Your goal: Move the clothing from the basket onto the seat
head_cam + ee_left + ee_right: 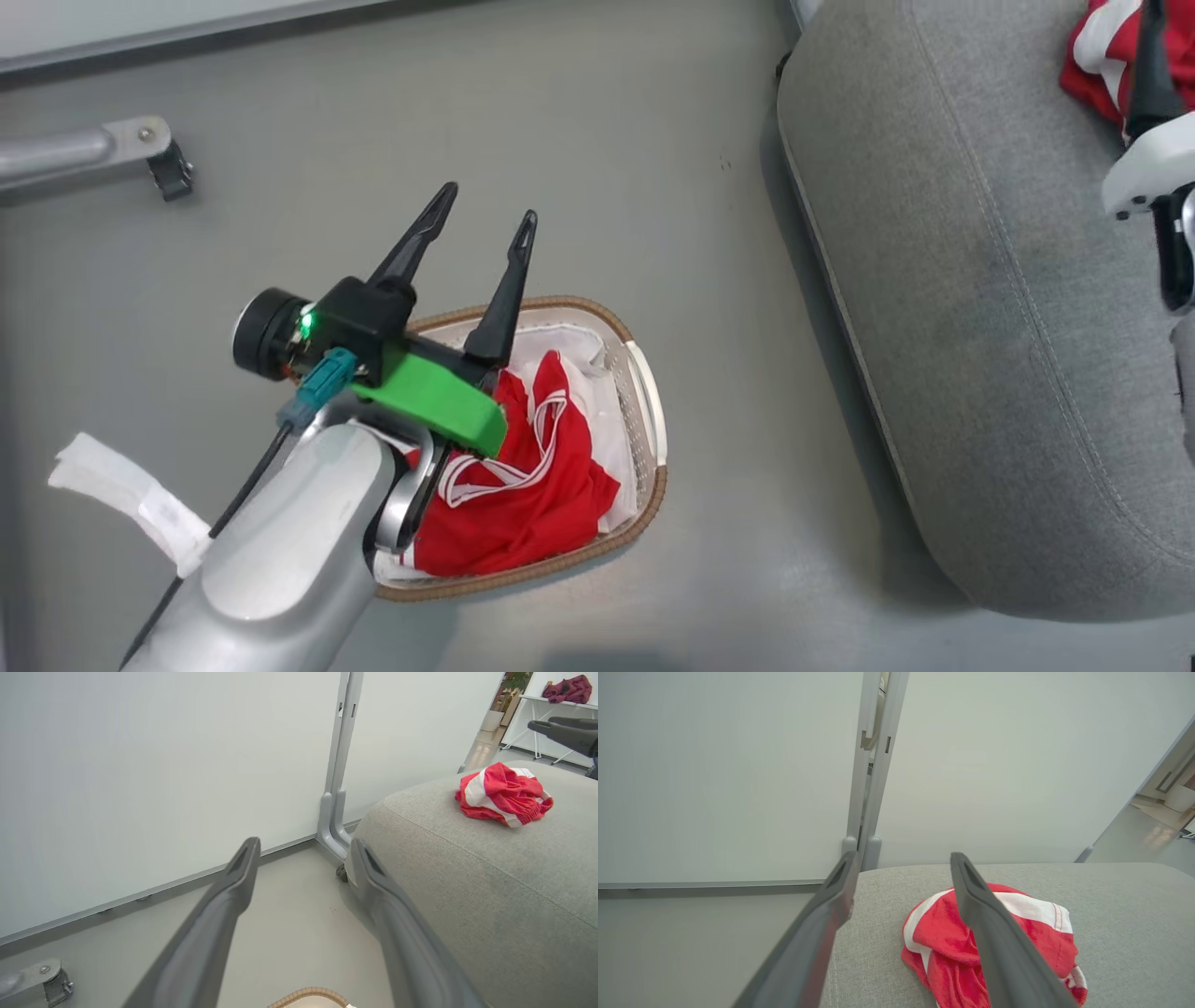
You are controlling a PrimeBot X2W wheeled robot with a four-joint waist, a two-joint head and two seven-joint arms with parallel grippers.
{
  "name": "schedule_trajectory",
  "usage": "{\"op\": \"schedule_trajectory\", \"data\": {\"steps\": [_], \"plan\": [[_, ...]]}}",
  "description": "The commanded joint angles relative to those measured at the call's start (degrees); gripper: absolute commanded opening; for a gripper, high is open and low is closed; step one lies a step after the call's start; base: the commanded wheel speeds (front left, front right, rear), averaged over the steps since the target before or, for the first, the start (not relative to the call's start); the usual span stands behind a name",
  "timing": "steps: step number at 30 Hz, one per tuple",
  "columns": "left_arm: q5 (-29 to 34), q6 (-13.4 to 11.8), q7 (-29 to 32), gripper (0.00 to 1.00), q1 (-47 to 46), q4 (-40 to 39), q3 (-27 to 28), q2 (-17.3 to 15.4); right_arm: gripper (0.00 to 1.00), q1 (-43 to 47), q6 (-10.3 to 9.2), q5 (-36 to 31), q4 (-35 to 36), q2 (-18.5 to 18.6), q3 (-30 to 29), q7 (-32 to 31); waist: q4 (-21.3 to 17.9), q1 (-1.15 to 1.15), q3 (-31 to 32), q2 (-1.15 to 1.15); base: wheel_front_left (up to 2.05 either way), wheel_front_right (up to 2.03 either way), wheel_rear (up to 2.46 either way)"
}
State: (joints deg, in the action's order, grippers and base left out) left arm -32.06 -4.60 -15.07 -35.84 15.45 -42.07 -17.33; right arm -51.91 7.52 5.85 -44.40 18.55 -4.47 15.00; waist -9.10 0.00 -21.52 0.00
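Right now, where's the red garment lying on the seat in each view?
Head view: red garment in the top right corner, on the seat.
Left wrist view: upper right, on top of the seat.
Right wrist view: bottom, just right of centre.
Shared landmark: the grey seat under it.

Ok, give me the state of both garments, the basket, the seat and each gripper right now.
basket garment: crumpled, ungripped.
seat garment: bunched up, lying free.
basket: upright on the floor, holding the basket garment.
seat: bearing the seat garment.
left gripper: open, empty, over the basket.
right gripper: open, empty, above the seat garment.
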Motion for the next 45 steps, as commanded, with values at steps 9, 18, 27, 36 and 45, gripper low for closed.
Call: {"op": "schedule_trajectory", "data": {"steps": [9,18,27,36,45], "plan": [[1.2,0.5,-0.1,1.0,12.3,1.7,10.9,1.7,1.0,12.9,-0.06,2.5,9.2,-6.5,-0.2,0.3,7.2,0.0,11.0,0.0,0.0,0.0,0.0],[3.3,0.5,-0.1,1.0,24.9,-0.1,22.0,3.3,1.0,26.5,-0.06,0.5,19.6,-13.2,2.9,0.3,8.6,0.0,15.3,0.0,0.0,0.0,0.0],[6.7,1.9,-0.1,1.0,33.5,-3.4,27.4,5.6,1.0,37.6,-0.06,1.2,26.5,-15.5,2.8,0.3,9.0,0.0,17.7,0.0,0.0,0.0,0.0],[8.5,3.1,-0.1,1.0,38.0,-3.6,30.9,7.9,1.0,44.0,-0.06,4.1,27.8,-15.5,4.8,0.3,8.5,0.0,19.7,0.0,0.0,0.0,0.0],[9.4,4.8,-0.1,1.0,39.1,-2.2,33.0,9.1,1.0,47.7,-0.06,5.1,28.4,-15.5,6.2,0.3,8.8,0.0,21.5,0.0,0.0,0.0,0.0]]}}
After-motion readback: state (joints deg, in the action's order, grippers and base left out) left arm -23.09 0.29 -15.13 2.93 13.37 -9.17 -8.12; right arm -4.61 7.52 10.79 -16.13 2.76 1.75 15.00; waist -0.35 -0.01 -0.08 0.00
